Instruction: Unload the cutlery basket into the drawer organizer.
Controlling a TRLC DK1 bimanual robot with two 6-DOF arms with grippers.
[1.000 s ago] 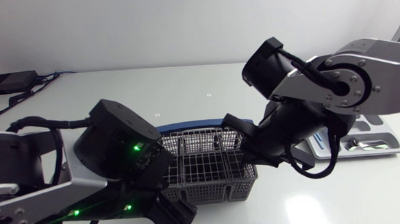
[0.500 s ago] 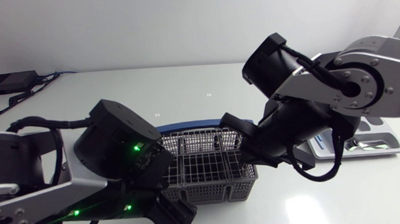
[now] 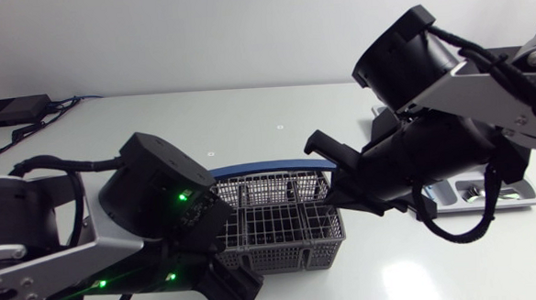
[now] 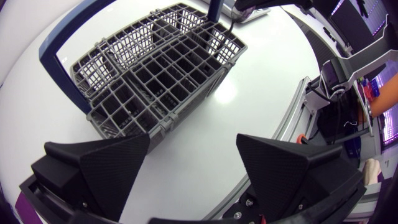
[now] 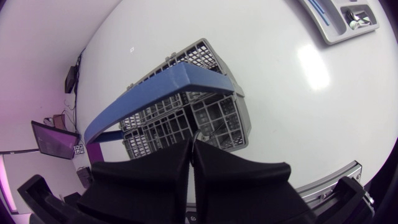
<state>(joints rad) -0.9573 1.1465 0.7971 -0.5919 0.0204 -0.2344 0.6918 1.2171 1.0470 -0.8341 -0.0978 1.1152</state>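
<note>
**Looking at the basket from three sides**

From above, the grey cutlery basket (image 3: 281,227) with its blue handle (image 3: 269,168) sits on the white table (image 3: 248,114) between both arms. The left arm (image 3: 34,236) hides its near left corner. The right gripper (image 3: 318,147) hangs just over its right end. The drawer organizer (image 3: 518,192) lies far to the right, half hidden by the right arm (image 3: 451,140).

From the left wrist, the left gripper (image 4: 193,168) has its fingers wide apart with nothing in them. The basket sits ahead of it.

From the right wrist, the right gripper's fingers are pressed together (only this view shows that). The basket lies right under their tips, and the organizer holds a shiny piece of cutlery (image 5: 354,18).
</note>
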